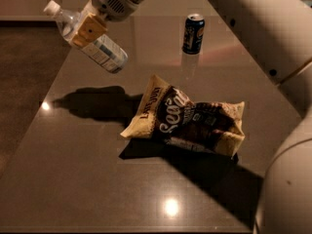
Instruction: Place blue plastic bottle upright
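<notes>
Tilted blue plastic bottle (pixel 106 54) in gripper (pixel 87 30), upper-left

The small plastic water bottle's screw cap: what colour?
The cap is white, camera view. The gripper holds the clear plastic bottle tilted above the table, far left.

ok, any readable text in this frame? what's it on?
"LATE JULY": yellow edge of the crumpled dark snack bag on the table.
"Sea": large white script on the same bag; the rest is creased, unreadable.
Too blurred to read: print on the dark blue metal can.
Too small to read: label on the small clear plastic water bottle, held tilted above the table's far left corner by the pincer.
</notes>
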Motion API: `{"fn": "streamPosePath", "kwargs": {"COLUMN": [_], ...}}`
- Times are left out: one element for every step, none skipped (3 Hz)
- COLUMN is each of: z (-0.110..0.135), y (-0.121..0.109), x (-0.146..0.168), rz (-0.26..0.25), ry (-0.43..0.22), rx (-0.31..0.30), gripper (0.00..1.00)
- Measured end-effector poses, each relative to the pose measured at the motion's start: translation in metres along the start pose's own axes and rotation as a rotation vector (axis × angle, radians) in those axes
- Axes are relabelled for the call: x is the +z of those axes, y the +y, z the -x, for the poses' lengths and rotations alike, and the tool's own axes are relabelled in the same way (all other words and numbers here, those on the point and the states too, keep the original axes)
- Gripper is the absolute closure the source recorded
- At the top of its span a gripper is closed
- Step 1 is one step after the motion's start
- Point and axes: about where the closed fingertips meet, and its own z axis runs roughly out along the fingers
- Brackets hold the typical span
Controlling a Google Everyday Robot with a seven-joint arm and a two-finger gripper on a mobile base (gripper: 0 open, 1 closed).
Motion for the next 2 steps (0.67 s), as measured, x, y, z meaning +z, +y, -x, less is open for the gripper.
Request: {"fn": "streamPosePath", "kwargs": {"z": [0.001, -0.004], "y": [-0.017, -0.030], "x": [-0.006, -0.011], "rz": [-0.065, -0.106], "ry": [-0.106, -0.212], "rx": [0.089, 0.177], "gripper": [1.00, 1.00]}}
